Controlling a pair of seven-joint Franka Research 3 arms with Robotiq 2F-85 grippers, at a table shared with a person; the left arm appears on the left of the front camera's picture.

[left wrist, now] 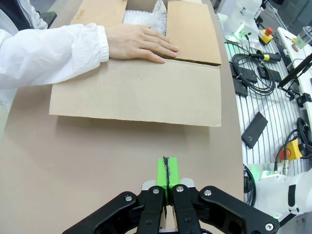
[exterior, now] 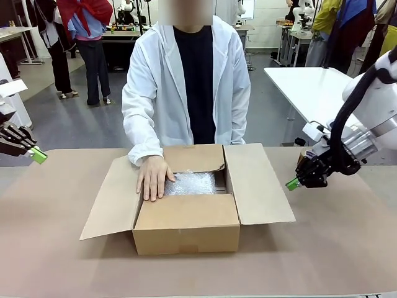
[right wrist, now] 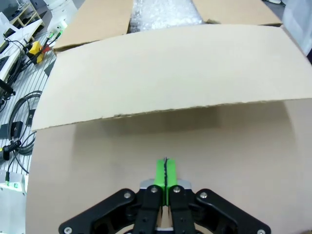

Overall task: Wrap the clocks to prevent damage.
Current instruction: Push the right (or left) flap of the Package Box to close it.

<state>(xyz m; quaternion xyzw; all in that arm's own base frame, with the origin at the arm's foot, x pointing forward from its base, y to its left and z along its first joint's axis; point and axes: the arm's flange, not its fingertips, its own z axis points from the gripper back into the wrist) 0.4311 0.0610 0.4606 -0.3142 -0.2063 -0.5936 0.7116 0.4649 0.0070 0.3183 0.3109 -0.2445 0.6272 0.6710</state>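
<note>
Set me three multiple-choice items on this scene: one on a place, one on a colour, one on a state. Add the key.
1. Where does the bubble-wrap bundle lie?
A. on the bare table
B. inside the open carton
C. in a gripper

2. What colour are the gripper pads?
A. red
B. blue
C. green

3. How does the left gripper stand?
A. shut, empty
B. wide open
C. shut on a strip of tape

Key:
1 B, the bundle lies down in the carton's opening.
2 C, both wrist views show bright green pads.
3 A, its pads meet with nothing between them.
</note>
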